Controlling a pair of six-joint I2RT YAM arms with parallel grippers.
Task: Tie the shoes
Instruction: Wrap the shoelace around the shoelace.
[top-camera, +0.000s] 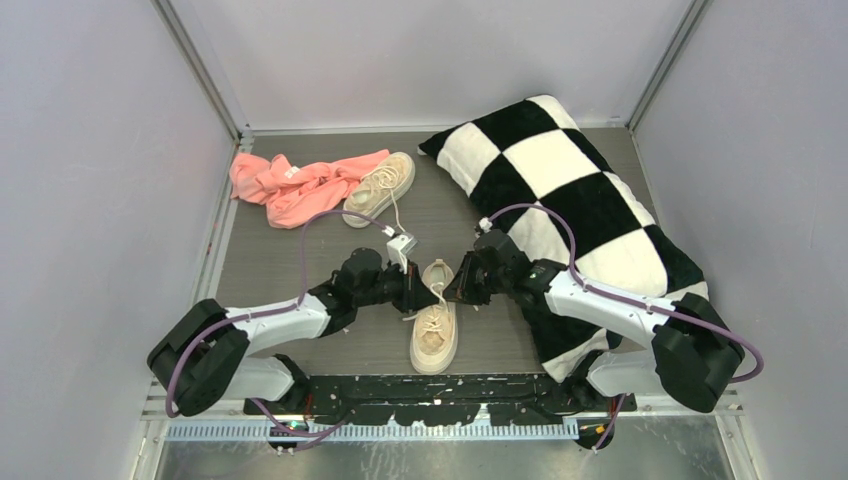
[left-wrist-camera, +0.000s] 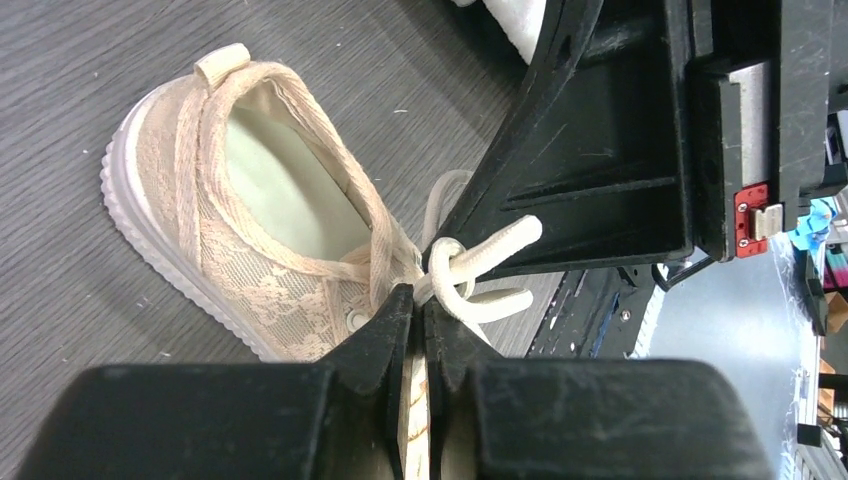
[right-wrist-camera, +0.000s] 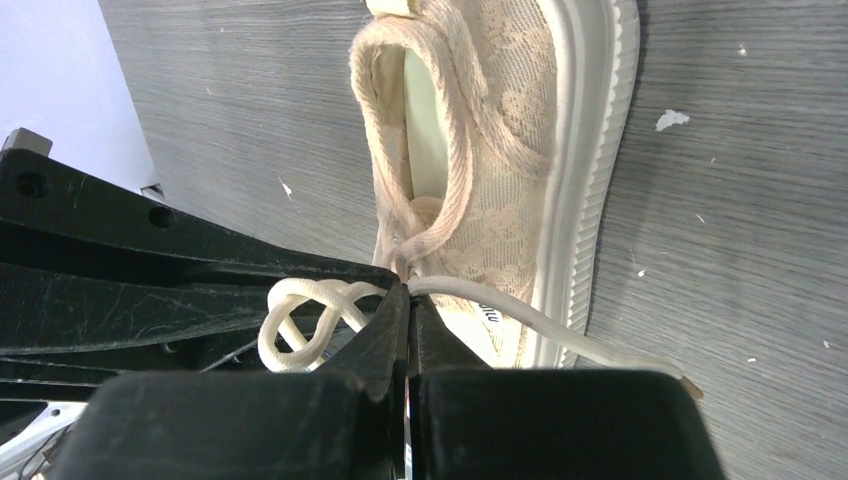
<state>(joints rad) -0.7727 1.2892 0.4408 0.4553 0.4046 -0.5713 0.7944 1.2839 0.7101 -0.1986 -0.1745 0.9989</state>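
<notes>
Grey wood-grain table (top-camera: 270, 270), white walls (top-camera: 100, 150): the near shoe (top-camera: 434, 340) lies centred, long axis 12 to 6 o'clock, toe at 6. The left gripper (top-camera: 424, 290) and right gripper (top-camera: 455, 288) are each clenched on its lace (left-wrist-camera: 495, 240). The other shoe (top-camera: 380, 188) lies slantwise at 11, on a pink cloth (top-camera: 290, 190).

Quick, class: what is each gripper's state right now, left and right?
Left gripper: jaws closed, holding a lace of the near shoe.
Right gripper: jaws closed, holding a lace of the same shoe.
</notes>
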